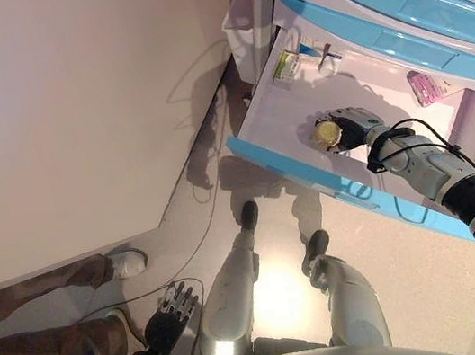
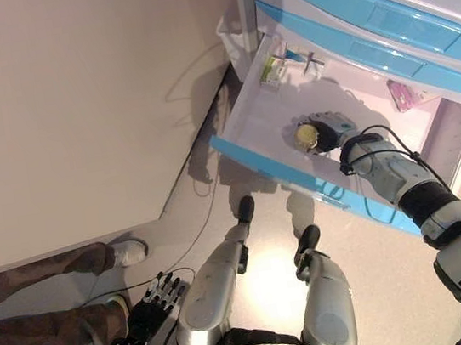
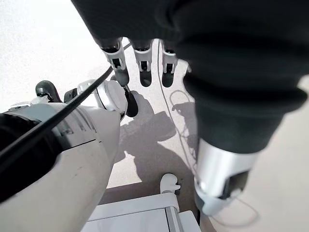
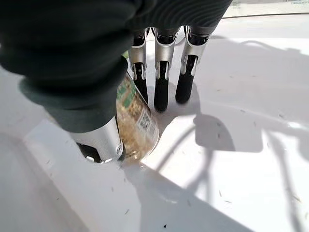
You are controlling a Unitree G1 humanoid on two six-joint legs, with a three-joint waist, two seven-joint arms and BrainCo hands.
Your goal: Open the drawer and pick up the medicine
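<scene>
Open drawer (image 1: 258,128), right hand (image 1: 350,129) closing on bottle (image 1: 326,134)

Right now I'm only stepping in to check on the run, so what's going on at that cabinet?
The drawer is pulled open, and the robot's right hand is inside it, fingers and thumb closing around a small medicine bottle on the drawer floor. A green-and-white box and a pink packet lie elsewhere in the drawer. The left hand hangs open and idle by the robot's side. A person's legs stand nearby.
</scene>
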